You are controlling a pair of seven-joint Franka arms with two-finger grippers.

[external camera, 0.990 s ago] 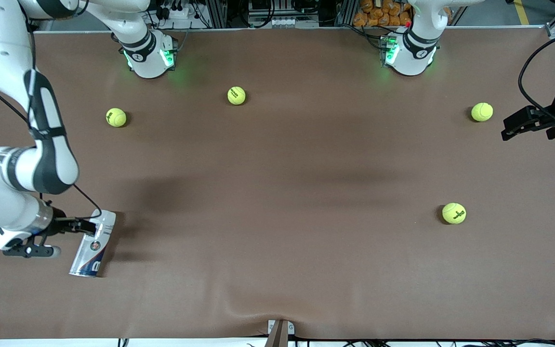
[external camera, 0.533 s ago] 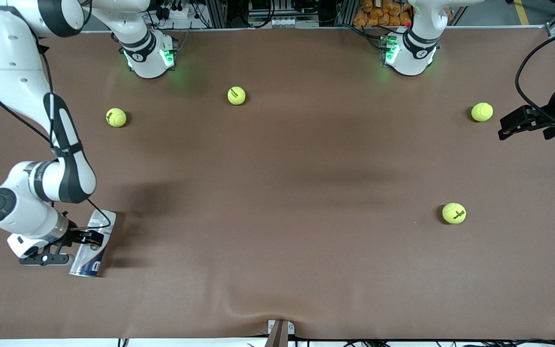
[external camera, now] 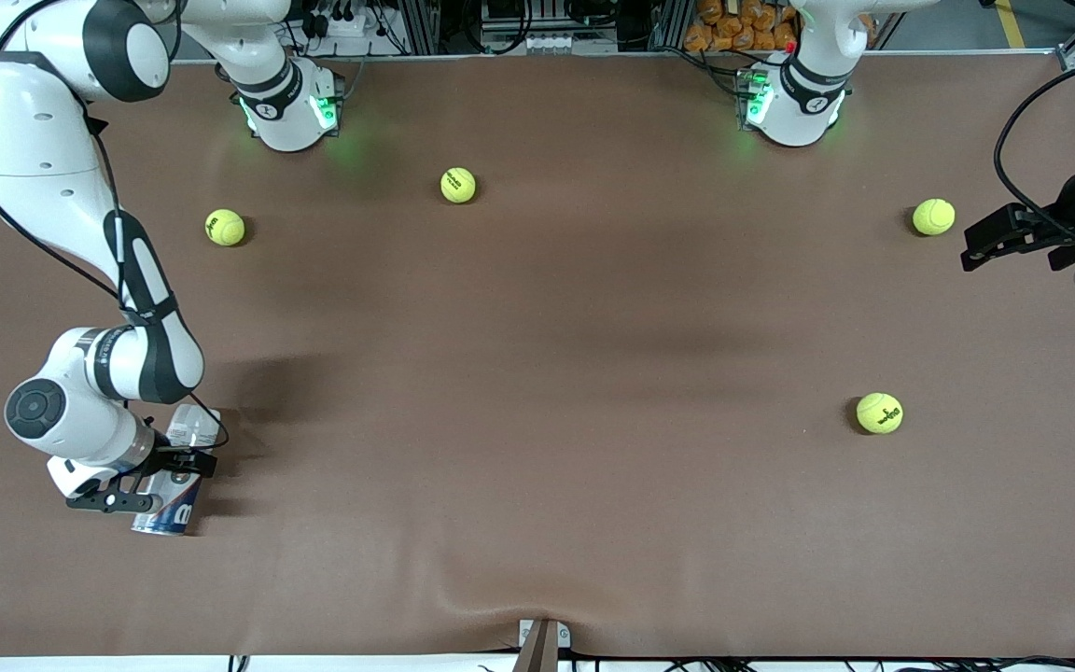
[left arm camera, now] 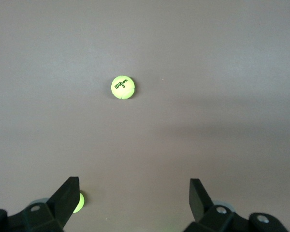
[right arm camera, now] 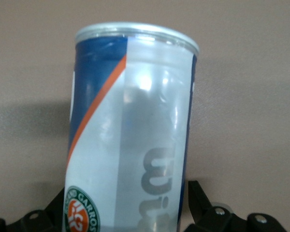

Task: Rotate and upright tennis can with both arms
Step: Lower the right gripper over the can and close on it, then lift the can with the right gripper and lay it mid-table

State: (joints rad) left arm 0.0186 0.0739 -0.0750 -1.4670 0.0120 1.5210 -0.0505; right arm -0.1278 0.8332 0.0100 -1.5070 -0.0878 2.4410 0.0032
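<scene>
Right pincer [external camera: 185,460] open around clear cylindrical tennis can [external camera: 174,485]; left pincer [external camera: 978,250] spread

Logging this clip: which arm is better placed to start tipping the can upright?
Right. The right gripper is open around the tennis can; the left gripper waits open near the left arm's end.

White jointed right arm folded low at its worktop end; black two-finger right end effector [external camera: 185,460] open. White left arm waits; black left end effector [left arm camera: 131,194] raised, fingers spread wide.
</scene>
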